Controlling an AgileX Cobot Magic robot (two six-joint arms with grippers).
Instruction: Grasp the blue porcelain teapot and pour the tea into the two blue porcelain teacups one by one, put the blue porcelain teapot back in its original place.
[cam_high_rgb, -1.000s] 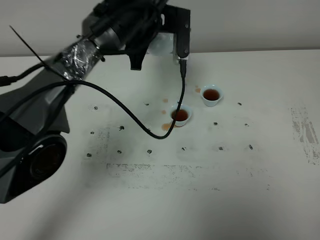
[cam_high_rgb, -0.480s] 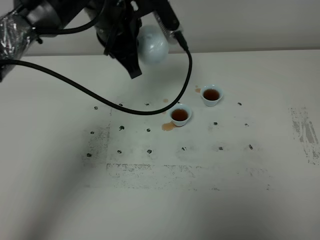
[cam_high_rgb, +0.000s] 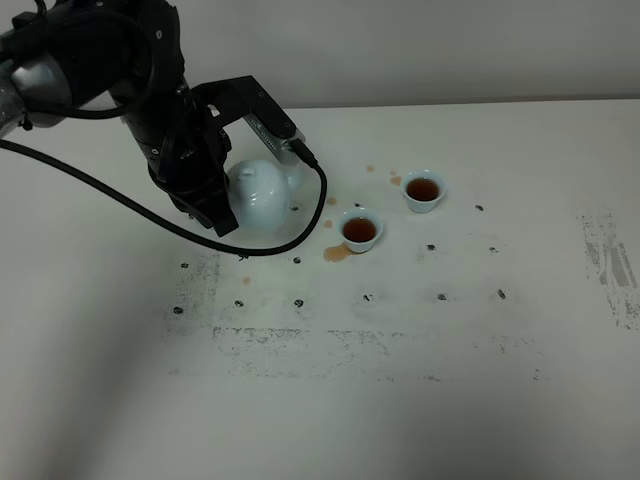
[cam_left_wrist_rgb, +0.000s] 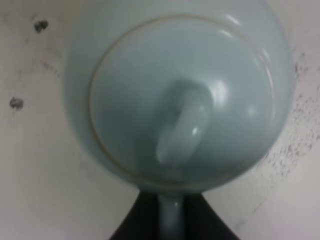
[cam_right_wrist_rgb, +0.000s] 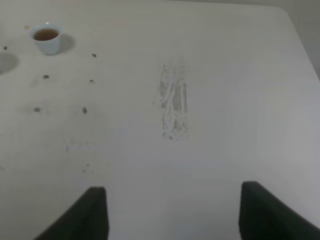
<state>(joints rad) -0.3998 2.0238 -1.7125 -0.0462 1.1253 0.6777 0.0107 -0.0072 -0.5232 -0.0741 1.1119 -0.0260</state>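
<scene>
The blue porcelain teapot (cam_high_rgb: 258, 195) sits upright and low over the table, left of the cups; I cannot tell whether it rests on the surface. My left gripper (cam_high_rgb: 228, 196) is shut on its handle. From above, the left wrist view fills with the teapot (cam_left_wrist_rgb: 180, 90), its handle caught between the dark fingers (cam_left_wrist_rgb: 132, 227) of the left gripper (cam_left_wrist_rgb: 170, 225). Both blue porcelain teacups hold brown tea: the near one (cam_high_rgb: 360, 230) and the far one (cam_high_rgb: 423, 189). My right gripper (cam_right_wrist_rgb: 177, 212) is open over bare table, with one teacup (cam_right_wrist_rgb: 46, 38) far off.
A brown spill (cam_high_rgb: 335, 253) lies beside the near cup, with small drops (cam_high_rgb: 395, 181) by the far cup. A black cable (cam_high_rgb: 300, 215) loops from the left arm around the teapot. Worn grey marks (cam_high_rgb: 610, 262) streak the white table at the right.
The left arm has swung down and to the left with the teapot, from high at the back of the table to low beside the cups. The cups have not moved.
</scene>
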